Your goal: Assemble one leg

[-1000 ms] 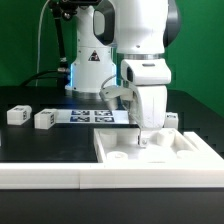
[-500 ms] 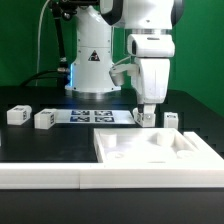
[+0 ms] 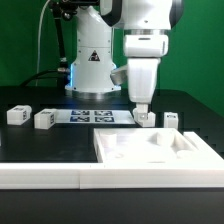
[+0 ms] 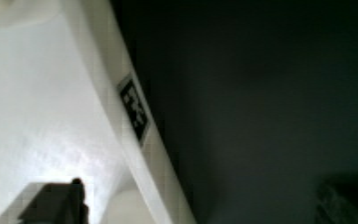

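Observation:
My gripper (image 3: pixel 141 106) hangs just above the far rim of the large flat white square part, in front of a leg (image 3: pixel 146 119), a small white block standing behind the rim. A second leg (image 3: pixel 172 120) stands to the exterior view's right of it. Two more legs (image 3: pixel 18 115) (image 3: pixel 44 119) lie at the exterior view's left. The wrist view shows the white square part (image 4: pixel 43 110) with a tag (image 4: pixel 135 105) on its side, and one dark finger (image 4: pixel 51 205). The jaws look spread with nothing between them.
The marker board (image 3: pixel 95 115) lies flat between the legs, in front of the arm's base (image 3: pixel 90 70). A low white wall (image 3: pixel 45 175) runs along the front of the table, against the square part.
The gripper has risen from the square part's surface and moved back, then a little to the exterior view's left. It now hangs above the rim, in front of the leg.

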`<action>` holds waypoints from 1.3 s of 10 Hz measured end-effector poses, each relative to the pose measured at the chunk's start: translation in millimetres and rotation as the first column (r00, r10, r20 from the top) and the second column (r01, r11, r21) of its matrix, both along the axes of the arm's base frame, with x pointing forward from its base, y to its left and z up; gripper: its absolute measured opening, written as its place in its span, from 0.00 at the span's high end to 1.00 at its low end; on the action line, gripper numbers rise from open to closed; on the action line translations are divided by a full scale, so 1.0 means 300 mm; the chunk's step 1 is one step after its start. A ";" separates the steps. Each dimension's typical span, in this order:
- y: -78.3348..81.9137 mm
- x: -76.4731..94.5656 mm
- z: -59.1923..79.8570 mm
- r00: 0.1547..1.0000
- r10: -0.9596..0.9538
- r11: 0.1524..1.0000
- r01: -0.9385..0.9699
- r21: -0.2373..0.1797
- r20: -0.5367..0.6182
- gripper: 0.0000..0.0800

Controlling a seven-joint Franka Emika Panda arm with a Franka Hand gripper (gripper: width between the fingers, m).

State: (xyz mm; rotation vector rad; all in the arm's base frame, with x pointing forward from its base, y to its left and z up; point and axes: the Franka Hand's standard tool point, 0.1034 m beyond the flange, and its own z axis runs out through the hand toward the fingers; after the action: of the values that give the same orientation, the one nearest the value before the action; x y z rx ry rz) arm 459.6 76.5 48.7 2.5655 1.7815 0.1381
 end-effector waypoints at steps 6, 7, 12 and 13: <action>0.079 -0.084 -0.056 0.784 -0.616 0.781 0.620 0.075 -0.071 0.19; 0.079 -0.085 -0.058 0.730 -0.679 0.726 0.684 0.076 -0.083 0.19; 0.167 -0.108 -0.058 0.384 -0.912 0.378 0.923 0.067 -0.146 0.19; 0.184 -0.102 -0.055 0.254 -0.953 0.247 0.967 0.062 -0.165 0.19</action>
State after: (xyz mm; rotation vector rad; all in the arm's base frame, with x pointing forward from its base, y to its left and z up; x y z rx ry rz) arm 429.0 131.5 32.2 3.2460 -0.1737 0.1135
